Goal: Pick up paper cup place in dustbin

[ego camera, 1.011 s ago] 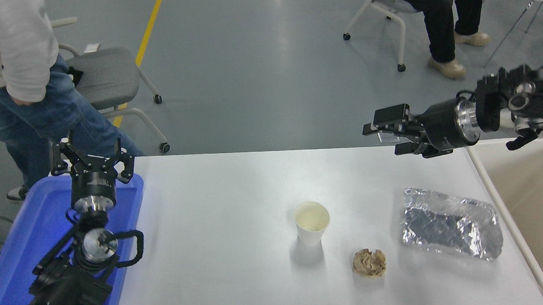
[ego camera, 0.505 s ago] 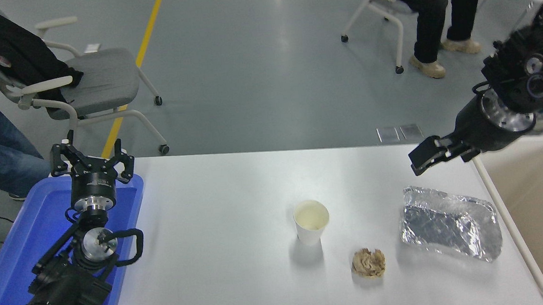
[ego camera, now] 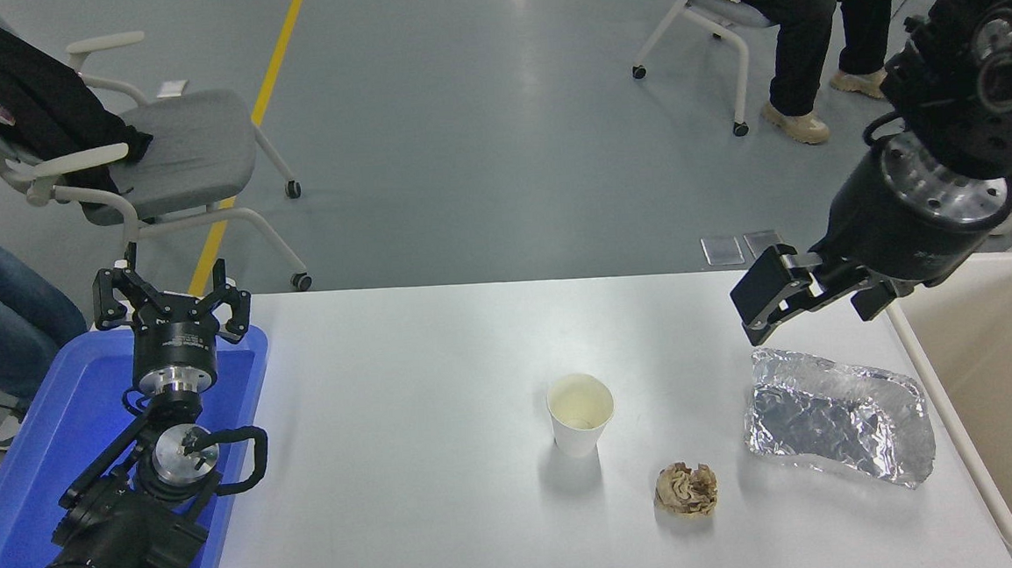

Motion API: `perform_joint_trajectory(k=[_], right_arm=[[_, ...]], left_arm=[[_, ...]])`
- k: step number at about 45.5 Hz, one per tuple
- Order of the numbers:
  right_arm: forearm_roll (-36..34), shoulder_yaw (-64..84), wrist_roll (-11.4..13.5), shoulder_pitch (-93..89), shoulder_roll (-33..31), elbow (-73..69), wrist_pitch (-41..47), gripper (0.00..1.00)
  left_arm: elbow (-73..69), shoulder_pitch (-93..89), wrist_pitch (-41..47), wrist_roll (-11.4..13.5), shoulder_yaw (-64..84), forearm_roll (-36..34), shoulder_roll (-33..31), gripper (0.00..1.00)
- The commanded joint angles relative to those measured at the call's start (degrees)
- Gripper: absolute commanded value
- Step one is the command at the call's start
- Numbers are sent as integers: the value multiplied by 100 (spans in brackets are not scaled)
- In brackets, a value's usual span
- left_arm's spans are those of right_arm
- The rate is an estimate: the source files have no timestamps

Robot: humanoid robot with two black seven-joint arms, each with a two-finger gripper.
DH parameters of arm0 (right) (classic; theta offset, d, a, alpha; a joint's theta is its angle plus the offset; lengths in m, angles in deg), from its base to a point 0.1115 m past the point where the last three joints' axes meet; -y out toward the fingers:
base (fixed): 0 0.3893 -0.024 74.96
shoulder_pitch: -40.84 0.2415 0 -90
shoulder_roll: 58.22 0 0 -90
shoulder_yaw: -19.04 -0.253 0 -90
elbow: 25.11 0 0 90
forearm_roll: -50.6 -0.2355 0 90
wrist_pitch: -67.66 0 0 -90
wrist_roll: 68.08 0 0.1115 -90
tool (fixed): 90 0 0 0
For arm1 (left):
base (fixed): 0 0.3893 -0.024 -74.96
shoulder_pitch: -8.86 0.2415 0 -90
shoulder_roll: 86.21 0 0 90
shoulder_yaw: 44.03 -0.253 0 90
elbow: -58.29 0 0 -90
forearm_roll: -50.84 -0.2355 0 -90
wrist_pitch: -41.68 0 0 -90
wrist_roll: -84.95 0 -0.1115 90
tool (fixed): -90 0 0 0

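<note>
The paper cup stands upright and empty near the middle of the white table. The cream dustbin stands at the table's right edge, partly cut off by the picture. My right gripper hangs open and empty above the table's far right, just beyond a foil bag and well to the right of the cup. My left gripper is parked open over a blue tray at the lower left.
A crinkled silver foil bag lies between the cup and the dustbin. A crumpled brown paper ball lies in front of the cup, to its right. The blue tray is at the left. Chairs and people are beyond the table.
My right arm has swung from pointing left over the table's far edge to pointing down and left near the foil bag. The person at the left has stepped away leftward.
</note>
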Motion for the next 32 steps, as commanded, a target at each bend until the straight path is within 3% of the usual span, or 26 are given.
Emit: perform_joint_trajectory(k=[1,7,16,32], right_arm=[[-244,-567,2,-984,690,874,-685,100],[-244,-848,28,-1740,1042,1490,-1213,100],[-103,-1332,265,-2874,1183,2334,-1617,100],[802,-1842,265,-4562,1254,3363,-2127,100]], left_arm=[[0,0,0,4,-10,0,0,99],[0,0,0,4,-2,0,0,99],[0,0,0,4,-1,0,0,99],[0,-9,0,4,-1,0,0,99]])
